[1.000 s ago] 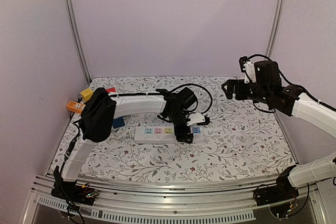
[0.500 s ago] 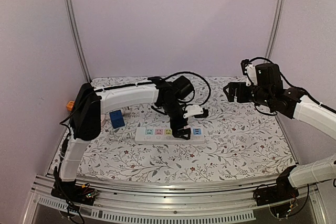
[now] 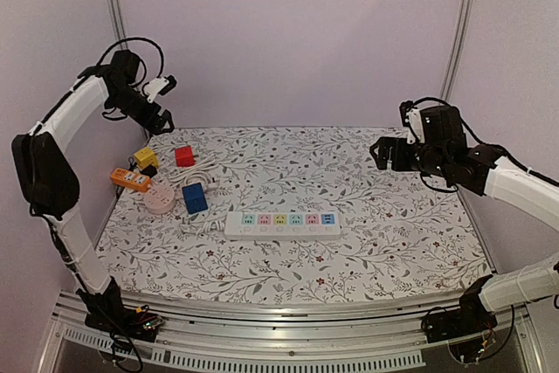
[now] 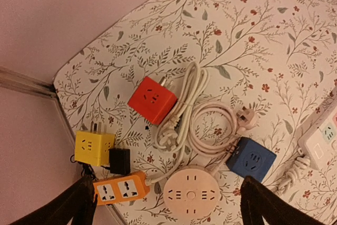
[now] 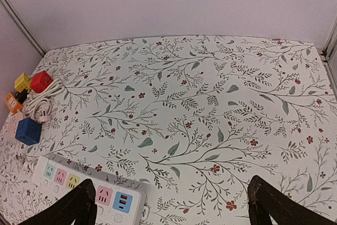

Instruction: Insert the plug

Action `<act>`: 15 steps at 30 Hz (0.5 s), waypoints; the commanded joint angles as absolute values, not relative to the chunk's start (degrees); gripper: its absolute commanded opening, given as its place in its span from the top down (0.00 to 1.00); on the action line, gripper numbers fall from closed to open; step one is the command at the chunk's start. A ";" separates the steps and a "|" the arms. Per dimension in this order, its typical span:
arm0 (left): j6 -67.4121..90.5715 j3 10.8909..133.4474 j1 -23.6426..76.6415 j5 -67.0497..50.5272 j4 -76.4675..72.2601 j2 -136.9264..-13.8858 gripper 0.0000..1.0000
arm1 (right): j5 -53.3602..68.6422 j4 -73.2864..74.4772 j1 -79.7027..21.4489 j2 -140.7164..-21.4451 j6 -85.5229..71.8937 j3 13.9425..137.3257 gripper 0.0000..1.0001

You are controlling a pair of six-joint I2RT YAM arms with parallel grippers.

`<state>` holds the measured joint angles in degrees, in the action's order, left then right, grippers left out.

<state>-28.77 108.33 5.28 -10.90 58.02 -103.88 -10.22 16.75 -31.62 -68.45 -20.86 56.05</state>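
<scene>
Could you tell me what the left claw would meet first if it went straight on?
Probably the round pink socket, which sits between the fingers of the left claw in its wrist view; depth is unclear.

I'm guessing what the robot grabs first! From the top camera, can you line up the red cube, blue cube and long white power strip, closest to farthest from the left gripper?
1. Red cube socket, back left, almost under the raised left gripper.
2. Blue cube socket, left side, farther forward.
3. White power strip, in the middle, near the front.
</scene>
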 commanded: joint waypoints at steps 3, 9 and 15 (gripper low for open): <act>-25.42 106.61 -2.81 -11.02 61.93 -111.64 0.14 | -9.11 18.30 -32.04 -72.31 -21.10 58.55 0.01; -15.41 94.02 3.71 -20.06 56.46 -109.56 0.00 | -8.19 19.24 -32.06 -73.92 -23.27 58.75 0.01; 4.99 86.92 7.24 -12.86 48.78 -108.36 0.01 | -7.37 20.53 -32.07 -75.50 -25.49 59.18 0.01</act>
